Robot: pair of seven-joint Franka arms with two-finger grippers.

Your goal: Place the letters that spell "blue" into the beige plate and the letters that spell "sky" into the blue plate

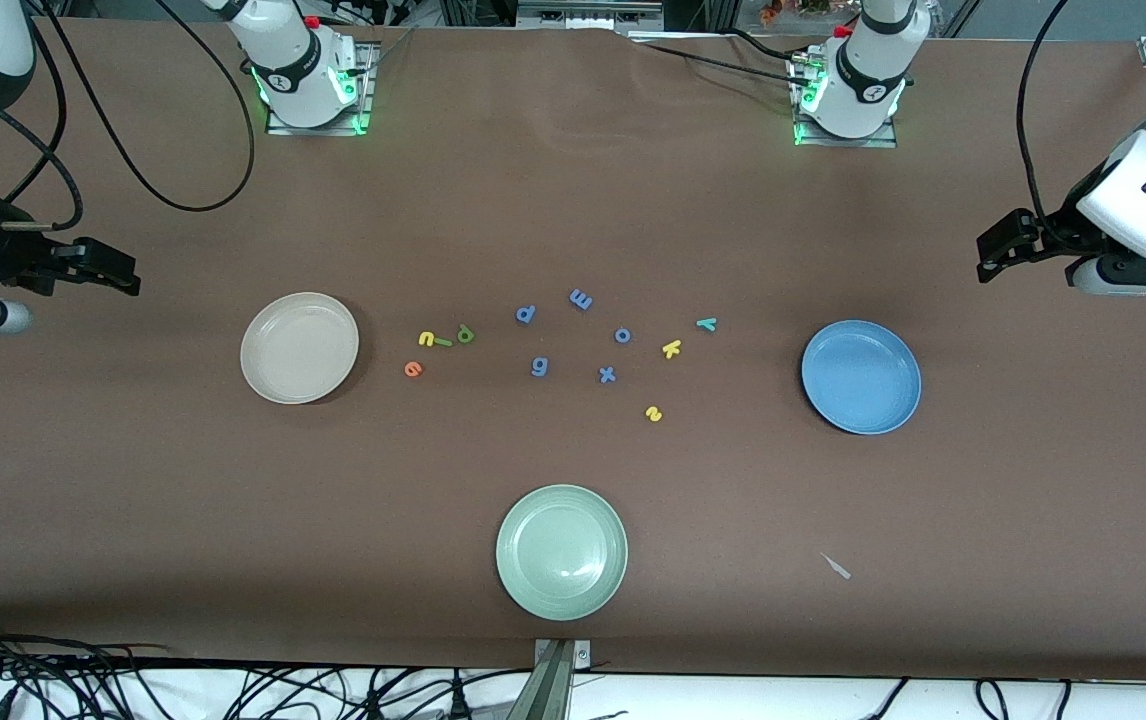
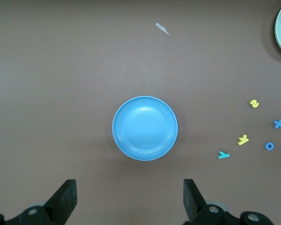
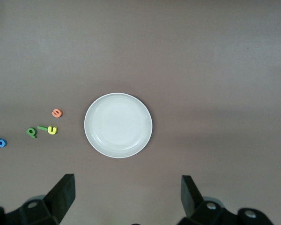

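Observation:
The beige plate [image 1: 299,347] [image 3: 118,125] sits toward the right arm's end, with nothing in it. Beside it on the table lie the yellow u [image 1: 427,338], light green l [image 1: 444,343], dark green p [image 1: 465,334] and orange e [image 1: 413,369]. The blue plate [image 1: 861,377] [image 2: 145,128] sits toward the left arm's end and holds nothing. The teal y [image 1: 705,323], yellow k [image 1: 671,349] and yellow s [image 1: 653,413] lie between it and the table's middle. My left gripper [image 1: 998,250] [image 2: 129,197] hangs open over bare table by the blue plate. My right gripper [image 1: 108,270] [image 3: 128,194] hangs open by the beige plate.
A pale green plate [image 1: 561,551] sits nearest the front camera. Several blue letters [image 1: 580,298] are scattered in the middle between the two letter groups. A small pale scrap [image 1: 836,566] lies nearer the camera than the blue plate. Cables [image 1: 133,680] run along the front edge.

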